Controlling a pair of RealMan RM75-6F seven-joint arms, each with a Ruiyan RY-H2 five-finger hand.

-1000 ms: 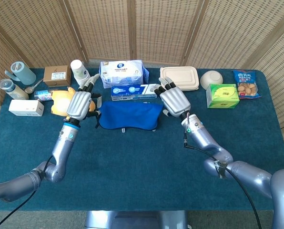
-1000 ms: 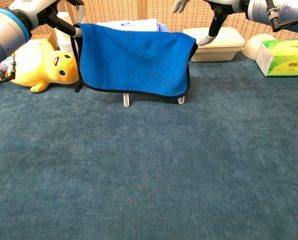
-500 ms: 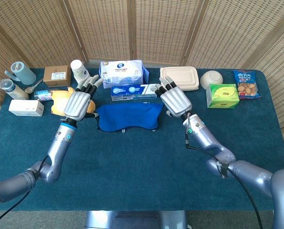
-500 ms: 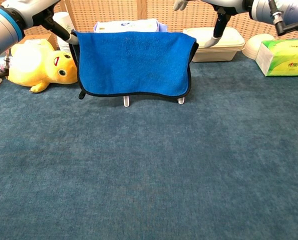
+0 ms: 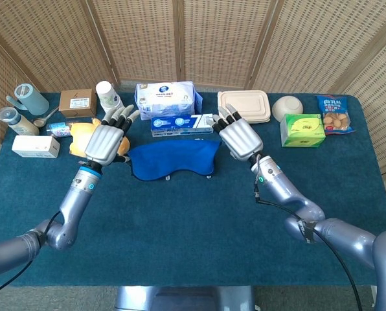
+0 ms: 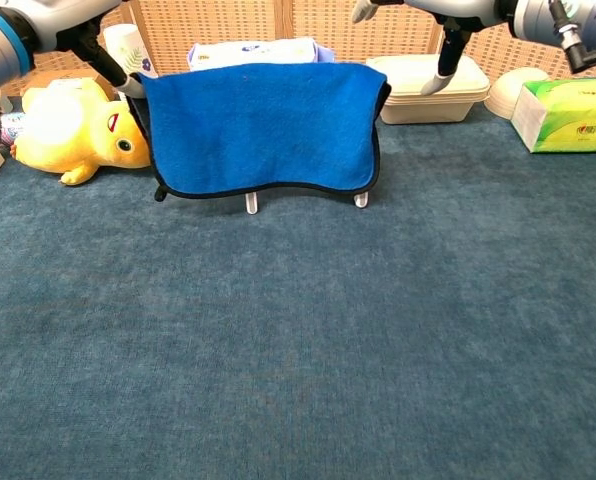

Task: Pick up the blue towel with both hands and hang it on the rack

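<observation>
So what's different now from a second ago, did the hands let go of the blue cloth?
Not fully. The left hand, which had been holding the blue towel by its corner, has opened, fingers spread, but its thumb is still caught there. The right hand has eased away. The towel stays draped over the rack; the yellow duck toy and the boxes have not moved.

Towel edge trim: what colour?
Black piping along the blue towel hem; clearest in the chest view.
</observation>
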